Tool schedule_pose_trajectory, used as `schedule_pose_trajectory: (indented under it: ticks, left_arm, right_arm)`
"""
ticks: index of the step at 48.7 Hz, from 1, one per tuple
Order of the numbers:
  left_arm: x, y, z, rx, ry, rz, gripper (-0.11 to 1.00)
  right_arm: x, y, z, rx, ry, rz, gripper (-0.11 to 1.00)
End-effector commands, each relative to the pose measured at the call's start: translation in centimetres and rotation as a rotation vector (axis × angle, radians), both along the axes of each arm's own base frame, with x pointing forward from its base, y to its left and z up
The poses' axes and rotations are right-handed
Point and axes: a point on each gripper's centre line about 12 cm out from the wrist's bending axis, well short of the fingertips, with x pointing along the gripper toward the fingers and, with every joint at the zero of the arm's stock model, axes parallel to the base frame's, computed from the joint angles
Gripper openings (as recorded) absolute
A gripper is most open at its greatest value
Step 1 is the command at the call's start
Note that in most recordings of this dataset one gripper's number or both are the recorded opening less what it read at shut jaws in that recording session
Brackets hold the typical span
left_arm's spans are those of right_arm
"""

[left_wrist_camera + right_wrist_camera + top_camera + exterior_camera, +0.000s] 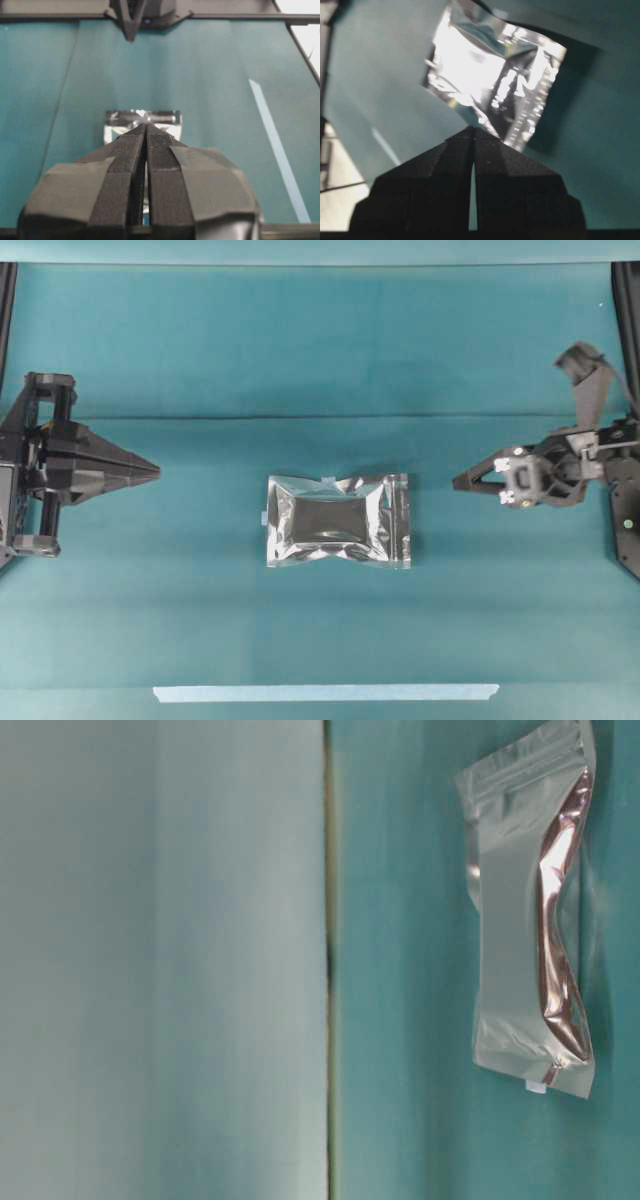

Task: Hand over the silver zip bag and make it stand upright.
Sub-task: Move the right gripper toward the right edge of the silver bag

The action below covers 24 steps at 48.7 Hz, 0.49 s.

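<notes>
The silver zip bag (338,520) lies flat in the middle of the teal table, crinkled foil with a dark puffed centre. It also shows in the table-level view (530,910), the left wrist view (142,119) and the right wrist view (495,75). My left gripper (155,472) is shut and empty, well left of the bag, tips pointing at it. My right gripper (457,481) is shut and empty, a short way right of the bag, apart from it. In the wrist views the left gripper (146,126) and the right gripper (472,128) have their tips pressed together.
A long pale-blue tape strip (325,692) lies along the table's front edge and shows in the left wrist view (277,150). Black frame posts (8,300) stand at the back corners. The teal cloth (320,350) has a fold line behind the bag.
</notes>
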Motion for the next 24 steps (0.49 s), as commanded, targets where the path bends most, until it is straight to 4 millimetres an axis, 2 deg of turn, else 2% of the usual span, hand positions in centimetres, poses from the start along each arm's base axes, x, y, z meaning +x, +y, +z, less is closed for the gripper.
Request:
schedule_pose_trajectory:
  ticks: [1, 9, 14, 17, 24]
  left_arm:
    - [0.3, 0.1, 1.1, 0.003, -0.028, 0.002, 0.00]
    - [0.3, 0.0, 1.1, 0.003, -0.029, 0.001, -0.01]
    - [0.3, 0.0, 1.1, 0.001, -0.025, 0.001, 0.00]
    - [0.3, 0.0, 0.9, 0.000, -0.015, 0.002, -0.01]
    - [0.3, 0.0, 0.8, 0.000, -0.009, 0.002, 0.00]
  right_arm:
    - [0.8, 0.0, 0.0, 0.016, 0.014, -0.005, 0.00]
    - [1.7, -0.1, -0.7, 0.022, 0.059, 0.001, 0.01]
    - [2.3, -0.1, -1.0, 0.020, 0.071, 0.001, 0.09]
    - [2.6, -0.1, -1.3, 0.018, 0.083, 0.003, 0.20]
    - [2.8, -0.1, -2.0, 0.018, 0.104, 0.003, 0.60]
